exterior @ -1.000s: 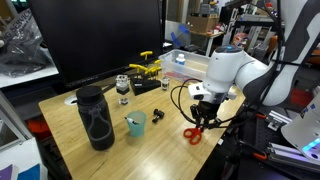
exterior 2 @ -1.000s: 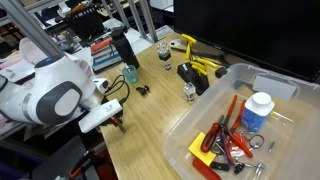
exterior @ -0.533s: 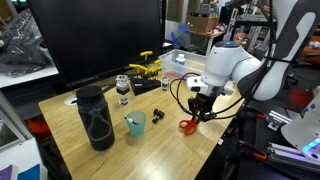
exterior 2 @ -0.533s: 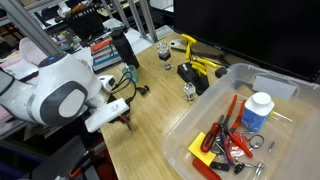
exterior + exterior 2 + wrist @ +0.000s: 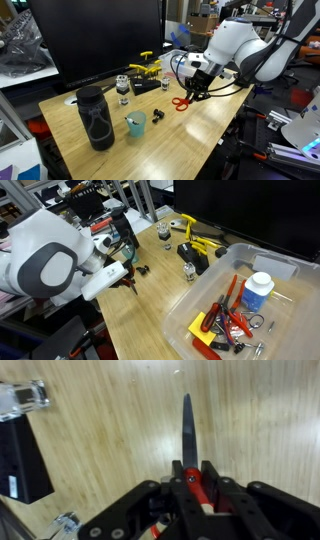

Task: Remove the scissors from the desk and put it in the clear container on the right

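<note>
Red-handled scissors sit clamped in the hand, blades jutting forward, apparently clear of the desk.

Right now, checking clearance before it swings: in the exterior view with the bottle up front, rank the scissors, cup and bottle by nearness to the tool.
1. Scissors: clamped in the tool, held above the desk.
2. Cup: mid-desk, toward the bottle.
3. Bottle: past the cup, near the desk's corner.
</note>
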You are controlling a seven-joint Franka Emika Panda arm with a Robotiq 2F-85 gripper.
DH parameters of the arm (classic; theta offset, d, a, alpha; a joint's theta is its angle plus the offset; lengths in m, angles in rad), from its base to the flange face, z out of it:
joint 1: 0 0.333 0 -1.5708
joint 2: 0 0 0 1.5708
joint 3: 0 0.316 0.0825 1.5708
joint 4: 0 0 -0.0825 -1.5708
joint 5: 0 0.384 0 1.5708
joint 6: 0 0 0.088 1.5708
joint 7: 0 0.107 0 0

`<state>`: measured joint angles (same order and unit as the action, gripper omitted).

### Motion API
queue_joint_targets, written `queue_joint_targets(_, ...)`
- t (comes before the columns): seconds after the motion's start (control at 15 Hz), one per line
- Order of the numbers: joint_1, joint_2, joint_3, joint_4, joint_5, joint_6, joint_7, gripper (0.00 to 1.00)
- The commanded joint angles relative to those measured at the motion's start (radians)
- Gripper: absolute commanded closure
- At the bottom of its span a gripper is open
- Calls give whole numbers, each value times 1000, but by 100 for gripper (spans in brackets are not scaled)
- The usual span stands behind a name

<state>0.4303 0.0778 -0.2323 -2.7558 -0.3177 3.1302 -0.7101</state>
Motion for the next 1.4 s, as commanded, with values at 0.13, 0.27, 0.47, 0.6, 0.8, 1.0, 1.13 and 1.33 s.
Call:
queue_joint_targets(0.13,-16,-113,-162,39,-339,-30,217,94)
queue_joint_targets(0.27,-60,-161,-170,73,-505,-69,345,94)
queue_joint_targets(0.47,-128,-262,-120,95,-759,-155,585,94)
queue_joint_targets(0.6,-147,-325,-80,79,-889,-231,749,94)
queue_joint_targets(0.8,-150,-372,-43,40,-995,-334,970,94)
queue_joint_targets(1.0,-151,-378,-42,-3,-1031,-420,1136,94)
queue_joint_targets(1.13,-147,-373,-48,-21,-1040,-454,1198,94)
queue_joint_targets(1.33,-128,-345,-56,-23,-1020,-446,1198,94)
